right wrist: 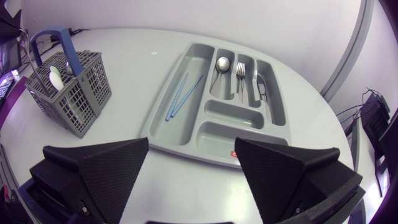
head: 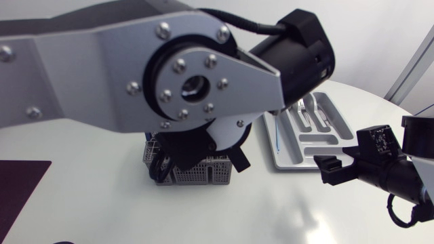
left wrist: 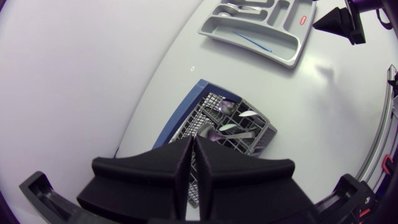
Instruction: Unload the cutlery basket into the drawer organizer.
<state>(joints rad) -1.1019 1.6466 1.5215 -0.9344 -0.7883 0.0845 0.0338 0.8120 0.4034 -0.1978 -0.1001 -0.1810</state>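
Observation:
The grey cutlery basket with a blue handle stands on the white table and holds several spoons. Directly above it, my left gripper is shut, and nothing shows between its fingers. In the head view my left arm hides most of the basket. The grey organizer holds two blue sticks, a spoon, a fork and a knife. My right gripper is open and empty, just short of the organizer's near rim.
A dark mat lies at the table's left edge. Bare white tabletop stretches in front of the basket and the organizer. The table's rounded far edge runs close behind the organizer.

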